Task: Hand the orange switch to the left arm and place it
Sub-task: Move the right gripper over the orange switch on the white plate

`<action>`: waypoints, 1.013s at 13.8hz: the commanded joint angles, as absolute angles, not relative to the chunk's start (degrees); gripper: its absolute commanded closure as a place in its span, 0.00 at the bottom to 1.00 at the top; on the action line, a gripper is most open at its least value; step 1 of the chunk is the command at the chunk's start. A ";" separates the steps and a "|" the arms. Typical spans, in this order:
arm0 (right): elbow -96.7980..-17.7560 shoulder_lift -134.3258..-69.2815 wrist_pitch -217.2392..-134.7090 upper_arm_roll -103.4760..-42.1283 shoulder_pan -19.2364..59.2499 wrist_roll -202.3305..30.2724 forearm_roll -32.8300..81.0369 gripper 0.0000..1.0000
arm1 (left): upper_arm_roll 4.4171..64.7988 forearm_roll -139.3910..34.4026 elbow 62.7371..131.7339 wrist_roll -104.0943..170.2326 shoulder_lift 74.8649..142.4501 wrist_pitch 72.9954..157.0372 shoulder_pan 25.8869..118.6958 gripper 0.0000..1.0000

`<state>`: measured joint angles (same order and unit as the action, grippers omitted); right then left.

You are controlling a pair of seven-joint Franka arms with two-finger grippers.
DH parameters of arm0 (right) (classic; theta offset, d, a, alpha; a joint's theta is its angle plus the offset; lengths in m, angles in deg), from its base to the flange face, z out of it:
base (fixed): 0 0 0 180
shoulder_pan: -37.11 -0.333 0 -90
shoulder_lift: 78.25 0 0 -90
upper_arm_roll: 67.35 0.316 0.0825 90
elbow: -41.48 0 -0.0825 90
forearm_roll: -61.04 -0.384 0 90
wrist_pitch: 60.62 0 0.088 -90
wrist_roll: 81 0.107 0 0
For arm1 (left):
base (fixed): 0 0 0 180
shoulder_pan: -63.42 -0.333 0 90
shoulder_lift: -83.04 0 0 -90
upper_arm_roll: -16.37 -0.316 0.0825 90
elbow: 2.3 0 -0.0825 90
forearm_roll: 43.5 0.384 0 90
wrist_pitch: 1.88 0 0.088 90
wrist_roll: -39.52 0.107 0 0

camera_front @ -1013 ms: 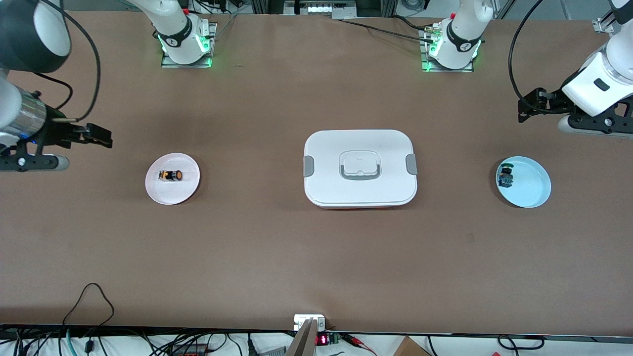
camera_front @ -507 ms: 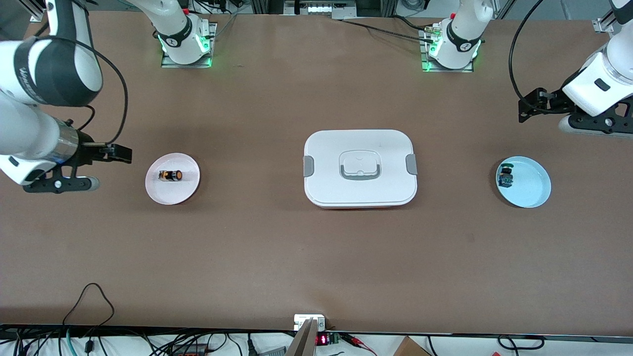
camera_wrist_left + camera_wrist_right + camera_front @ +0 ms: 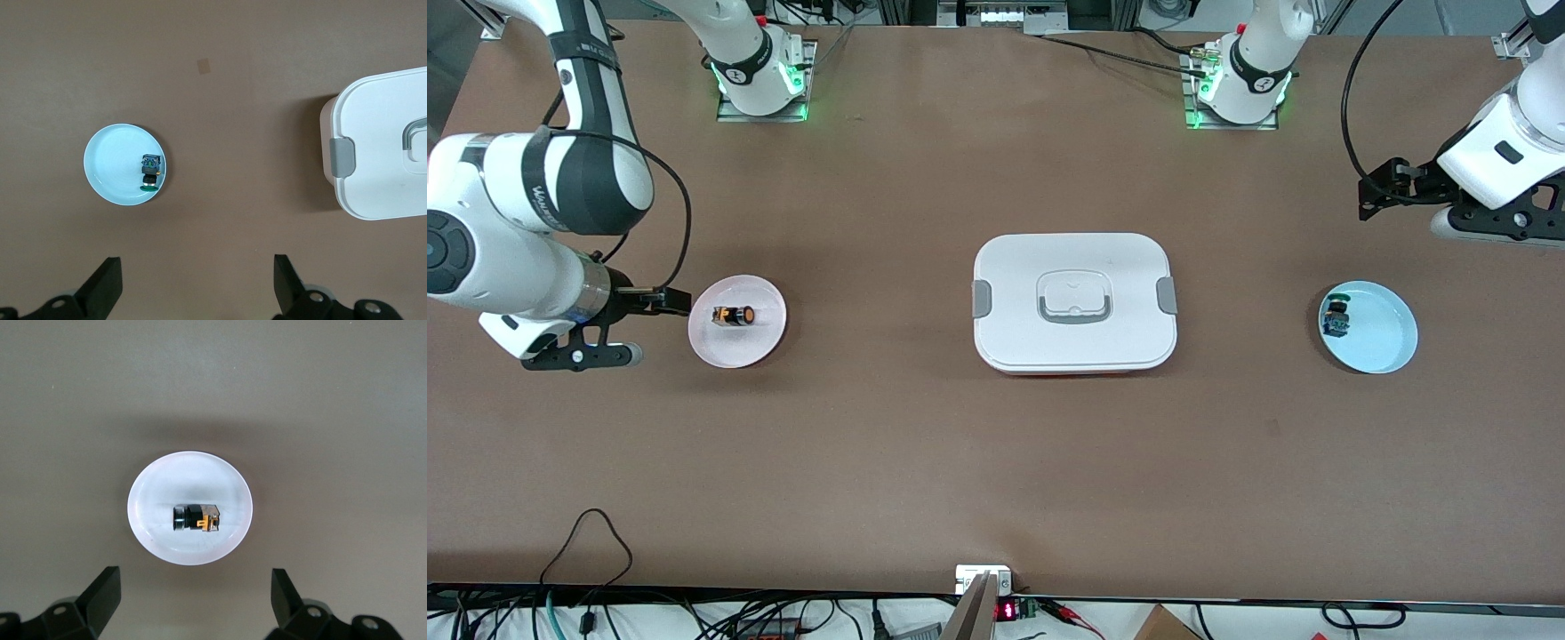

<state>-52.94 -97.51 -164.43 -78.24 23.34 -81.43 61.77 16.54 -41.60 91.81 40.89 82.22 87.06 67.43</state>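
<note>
- Orange-capped and tiny, the orange switch (image 3: 735, 315) — lying on its side in the middle of the pink plate (image 3: 760, 342), toward the right arm's end of the table, well apart from the box (image 3: 1074, 342).
- Hovering just beside that plate: the right gripper (image 3: 596, 342), jaws spread wide and holding nothing, both fingers (image 3: 100, 597) framing the plate in the right wrist view.
- Waiting up over the left arm's end of the table: the left gripper (image 3: 1489, 218), jaws likewise fully apart and empty, near the blue plate (image 3: 1392, 347) that carries the green-topped switch (image 3: 1336, 317).
- Likely slip — a round body on its side, prone to rolling or squirting out if pinched off-centre or across the cap.
- Plate trouble — fingertips coming down too low could catch the rim and tip or shove the pink plate.
- Handover risk: so small a part leaves little free surface for a second grip, so a drop between the arms seems possible.
- Box hazard — sitting mid-table between the two plates, squarely on the straight line; a low carry could strike the lid or its grey clips.
- Mix-up risk: the green-topped switch taken by mistake.
</note>
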 commanded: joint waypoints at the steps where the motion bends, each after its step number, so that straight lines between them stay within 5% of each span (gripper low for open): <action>1: -58.70 -95.83 -170.45 -78.25 23.31 -81.79 61.30 0.00 | 16.63 -40.51 91.04 40.31 82.16 85.83 67.37 0.00; 6: -69.07 -96.09 -185.22 -78.08 23.83 -81.35 61.13 0.00 | 16.46 -40.51 91.04 40.31 82.16 85.83 67.20 0.00; 14: -73.57 -99.34 -191.40 -77.99 23.92 -81.79 56.03 0.00 | 16.46 -40.51 91.04 40.31 82.16 85.83 67.20 0.00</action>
<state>-72.86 -98.71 -190.13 -78.32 23.55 -81.37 57.32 16.31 -41.60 91.81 40.89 82.22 86.79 67.30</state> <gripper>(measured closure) 0.000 0.000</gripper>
